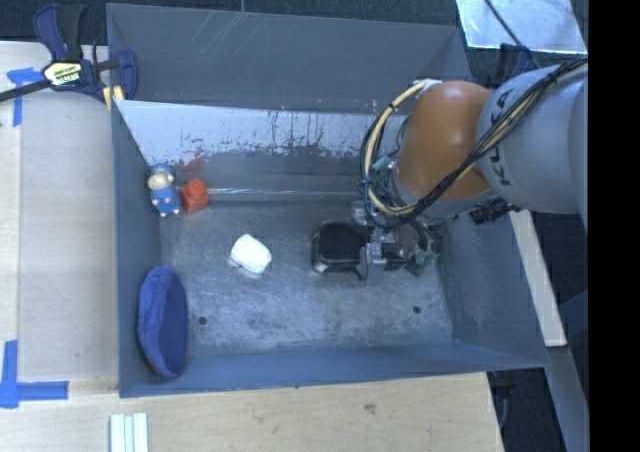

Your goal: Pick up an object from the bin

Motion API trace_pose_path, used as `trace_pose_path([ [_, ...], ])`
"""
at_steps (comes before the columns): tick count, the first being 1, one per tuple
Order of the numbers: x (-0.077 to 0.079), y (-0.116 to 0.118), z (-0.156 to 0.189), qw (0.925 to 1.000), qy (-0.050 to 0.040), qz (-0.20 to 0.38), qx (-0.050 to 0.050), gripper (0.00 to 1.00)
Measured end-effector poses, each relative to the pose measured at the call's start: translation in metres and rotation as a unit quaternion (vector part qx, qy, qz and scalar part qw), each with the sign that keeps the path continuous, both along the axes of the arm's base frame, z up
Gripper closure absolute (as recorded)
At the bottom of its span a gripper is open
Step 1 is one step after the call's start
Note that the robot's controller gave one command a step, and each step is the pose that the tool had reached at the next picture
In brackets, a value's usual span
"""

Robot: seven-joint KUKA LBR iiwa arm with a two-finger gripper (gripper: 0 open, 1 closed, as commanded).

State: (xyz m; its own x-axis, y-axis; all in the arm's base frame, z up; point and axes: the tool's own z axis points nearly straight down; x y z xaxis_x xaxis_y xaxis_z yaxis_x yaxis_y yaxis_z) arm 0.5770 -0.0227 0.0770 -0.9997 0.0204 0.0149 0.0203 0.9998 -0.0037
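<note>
My gripper [396, 250] is low in the right half of the bin, just above the floor. Right against its left side is a dark, blocky black thing [336, 246]; the view does not settle whether the gripper holds it. A white rounded lump [250, 254] lies on the floor a little further left, apart from the gripper.
At the back left wall stands a small blue and yellow figure [163, 192] with an orange-red block [195, 196] beside it. A dark blue soft pouch [162, 320] lies along the front left corner. The arm with its orange cover and cables hangs over the bin's right side.
</note>
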Motion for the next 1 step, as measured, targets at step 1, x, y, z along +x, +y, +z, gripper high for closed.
trace_pose_path([
  [1, -0.0203, 0.0279, 0.109, 0.9999, -0.0133, -0.003, 0.002, 1.0],
])
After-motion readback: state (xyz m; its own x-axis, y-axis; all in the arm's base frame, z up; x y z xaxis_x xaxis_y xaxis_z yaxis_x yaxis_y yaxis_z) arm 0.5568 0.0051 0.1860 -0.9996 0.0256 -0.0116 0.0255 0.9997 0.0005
